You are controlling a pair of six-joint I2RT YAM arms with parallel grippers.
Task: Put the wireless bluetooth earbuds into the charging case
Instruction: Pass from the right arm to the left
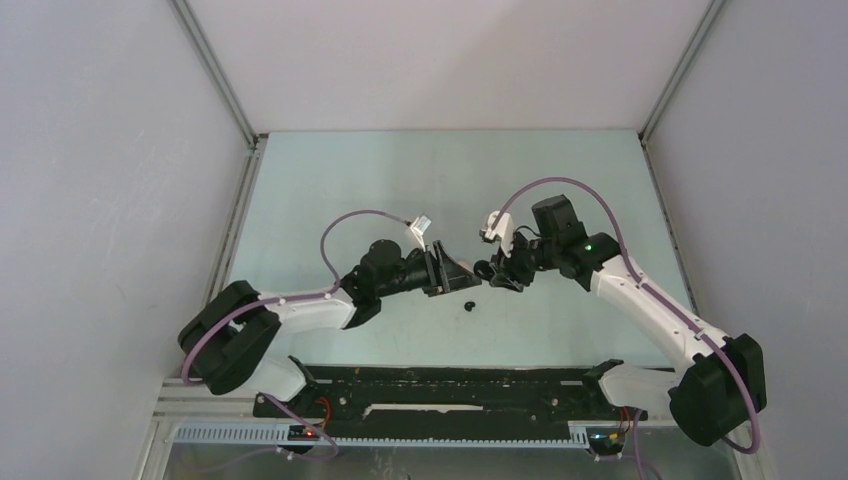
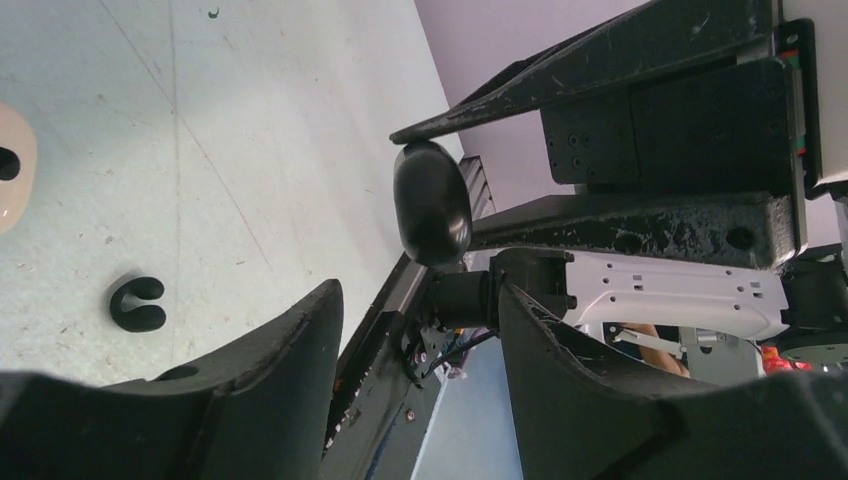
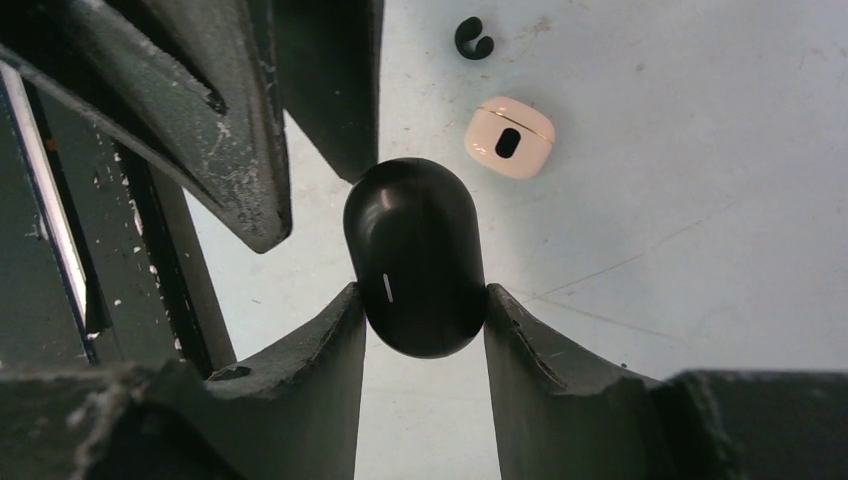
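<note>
— What do we have in front of us?
— Our own left gripper [image 2: 418, 300], jaws spread wide and nothing between them. Beyond it, the right gripper [image 2: 432, 185] pinches a black charging case [image 2: 432, 212], glossy and rounded, at its fingertips.
— And down on the table [image 2: 280, 120]?
— We see a small black C-shaped piece [image 2: 138, 303] lying at the left. Apart from it, a beige case [image 2: 12, 185] is cut off by the left edge, with a dark oval in its face.

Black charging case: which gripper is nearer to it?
Right. The right gripper clamps the black charging case; the left gripper is open just beside it.
</note>
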